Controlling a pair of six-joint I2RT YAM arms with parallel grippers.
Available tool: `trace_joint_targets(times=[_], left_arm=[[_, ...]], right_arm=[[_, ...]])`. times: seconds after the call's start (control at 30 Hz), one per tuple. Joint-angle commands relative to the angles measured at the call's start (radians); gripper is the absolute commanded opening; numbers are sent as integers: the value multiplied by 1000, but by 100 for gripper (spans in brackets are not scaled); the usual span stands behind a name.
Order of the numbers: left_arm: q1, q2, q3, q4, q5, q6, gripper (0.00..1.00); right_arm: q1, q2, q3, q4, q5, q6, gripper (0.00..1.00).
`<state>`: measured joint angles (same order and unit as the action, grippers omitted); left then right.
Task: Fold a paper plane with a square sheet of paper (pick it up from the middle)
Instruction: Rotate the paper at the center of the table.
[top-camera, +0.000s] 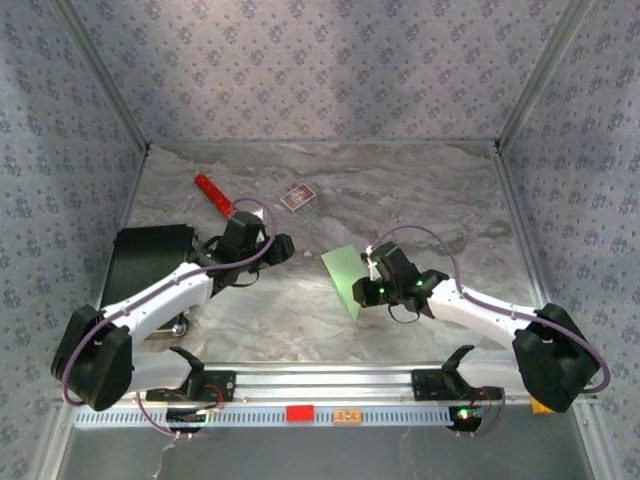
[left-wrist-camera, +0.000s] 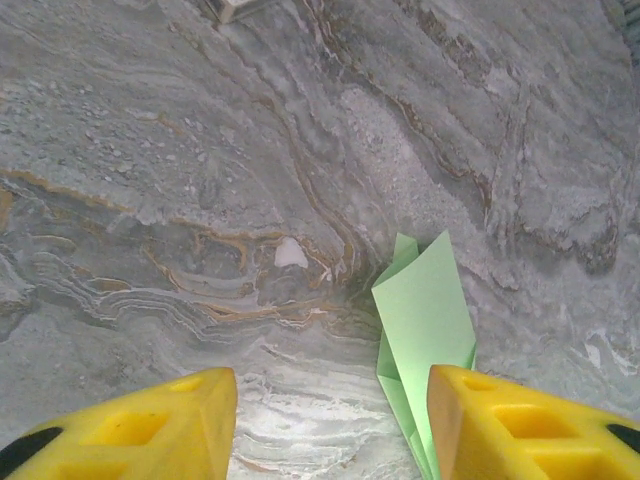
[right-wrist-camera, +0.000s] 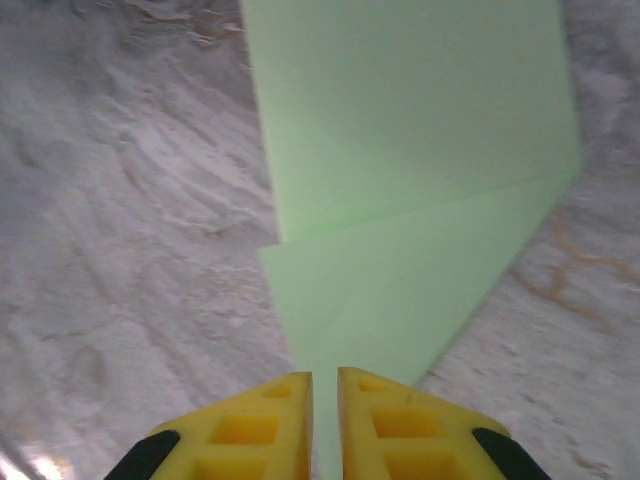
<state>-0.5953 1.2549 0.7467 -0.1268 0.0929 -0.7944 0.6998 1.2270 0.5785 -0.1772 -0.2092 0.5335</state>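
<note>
Paper: part-folded, at table centre, 4 o'clock from left gripper. Right gripper: almost closed, pinching paper's near point. Left: half open, empty. Best: grip firm, lift slowly, bring left in to press crease toward 12 o'clock without dragging.

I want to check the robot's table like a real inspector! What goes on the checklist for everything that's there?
Surface: grey marbled tabletop.
Job's things: green paper, partly folded, at the right tool.
Clutter: red cylinder and small card box toward the far side; black box on the left.
Grippers: left tool open with nothing between its fingers; right tool pinched on the green paper's edge.
Cables: a purple cable loops along each arm.
Surroundings: patterned walls; metal rail along the near edge.
</note>
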Motion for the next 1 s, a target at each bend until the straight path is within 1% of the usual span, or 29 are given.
trace_joint_targets(times=[0.0,0.17,0.27,0.77,0.9,0.97], left_arm=[[8,19,-5,35,47,-11,49],[8,34,0,45,60,-17,47],[8,40,2,46,66,-19,47],[8,70,8,56,91,-18,46],[7,73,3,67,101,-19,46],[8,76,2,71,109,-20,45]], right_arm=[[-46,25,-22,109,-171,60,16],[-89,86,-42,152,-210,86,15],[-94,112,-47,181,-220,120,15],[-103,273,-53,246,-243,156,16],[-103,300,-70,240,-220,218,15],[-103,295,-102,287,-221,287,15]])
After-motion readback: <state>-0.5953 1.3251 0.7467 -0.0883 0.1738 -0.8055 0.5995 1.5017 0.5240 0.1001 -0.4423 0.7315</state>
